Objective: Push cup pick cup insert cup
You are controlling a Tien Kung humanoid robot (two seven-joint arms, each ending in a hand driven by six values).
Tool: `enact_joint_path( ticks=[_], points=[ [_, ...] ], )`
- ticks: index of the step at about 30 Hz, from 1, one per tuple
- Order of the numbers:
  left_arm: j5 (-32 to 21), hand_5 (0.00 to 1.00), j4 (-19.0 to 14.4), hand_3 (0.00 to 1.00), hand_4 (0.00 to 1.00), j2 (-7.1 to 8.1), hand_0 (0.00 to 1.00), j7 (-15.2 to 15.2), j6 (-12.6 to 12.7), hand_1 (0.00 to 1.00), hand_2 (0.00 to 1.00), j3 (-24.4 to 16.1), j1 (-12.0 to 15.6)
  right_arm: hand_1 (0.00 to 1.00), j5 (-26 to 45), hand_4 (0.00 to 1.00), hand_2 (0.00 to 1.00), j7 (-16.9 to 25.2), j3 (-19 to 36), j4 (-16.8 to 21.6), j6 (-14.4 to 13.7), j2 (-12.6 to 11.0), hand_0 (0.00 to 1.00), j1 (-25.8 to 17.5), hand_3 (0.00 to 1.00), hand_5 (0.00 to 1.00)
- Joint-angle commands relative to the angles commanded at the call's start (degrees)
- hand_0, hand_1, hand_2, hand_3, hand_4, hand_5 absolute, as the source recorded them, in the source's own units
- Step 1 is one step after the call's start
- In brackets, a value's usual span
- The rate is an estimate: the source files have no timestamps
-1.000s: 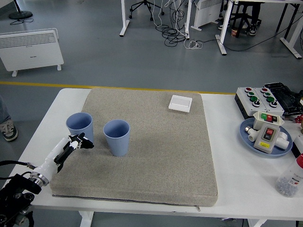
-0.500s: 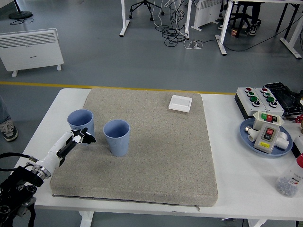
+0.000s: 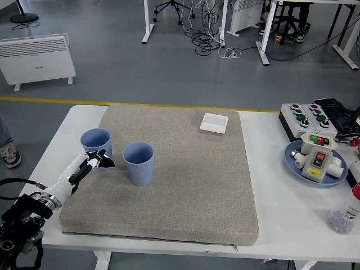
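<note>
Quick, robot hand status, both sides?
Left robot hand: at the near side of the left blue cup, fingers curled; a grasp on the cup cannot be told.
Right robot hand: not in view.

- No text legible anywhere.
- Heater (image 3: 36,56) on floor beyond table's far-left corner: small dark brand mark on front, too small to read.
- Switch box (image 3: 318,160) in blue dish (image 3: 292,153), right edge: yellow label, unreadable.
</note>
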Motion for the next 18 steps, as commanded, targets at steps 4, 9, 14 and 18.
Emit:
enact_joint_path(
  ticks=[4,9,14,18],
  points=[
    [-0.9,0.998,-2.1,0.482,0.592,0.89,0.69,0.0,0.6,0.614,0.548,-1.4,1.6,0.59,0.2,0.098,0.6,0.2,0.3,0.0,0.0,-0.1,0.676,-0.1,0.577,0.558],
    [-0.3,0.998,-8.8,0.479,0.588,4.27,0.59,0.1,1.4,0.597,0.542,-4.9,5.6,0.59,0.6,0.098,0.6,0.4,0.6,0.0,-0.1,-0.2,0.676,-0.1,0.577,0.554],
    [2.6,0.998,-17.4,0.478,0.579,7.81,0.544,1.8,3.0,0.584,0.538,-9.7,9.8,0.59,0.9,0.098,0.6,0.7,0.9,0.0,-0.2,-0.3,0.676,-0.2,0.577,0.557],
    [5.7,0.946,-24.5,0.478,0.576,10.93,0.517,2.5,4.2,0.577,0.537,-13.3,11.3,0.59,1.3,0.098,0.6,0.8,1.1,0.0,-0.2,-0.3,0.676,-0.4,0.577,0.555]
  ],
)
